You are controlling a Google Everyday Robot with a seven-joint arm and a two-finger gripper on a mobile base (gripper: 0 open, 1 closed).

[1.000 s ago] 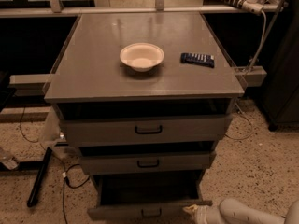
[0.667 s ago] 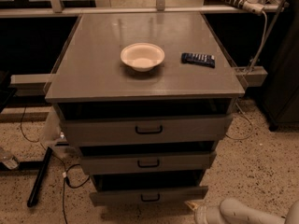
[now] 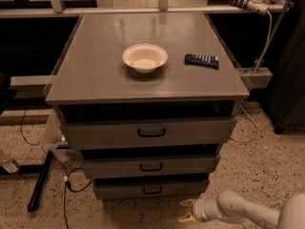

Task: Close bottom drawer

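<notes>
The gripper, at five o'clock, has its fingers spread and holds nothing. The bottom drawer, at six o'clock, looks nearly flush. A glancing push could skid off its corner, leaving it ajar.

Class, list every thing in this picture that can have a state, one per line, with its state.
bottom drawer: pushed in, front roughly in line with those above.
middle drawer: pushed in.
top drawer: pushed in.
bowl: upright, empty, on the cabinet top.
gripper: open, empty, low beside the bottom drawer's right corner, apart from it.
</notes>
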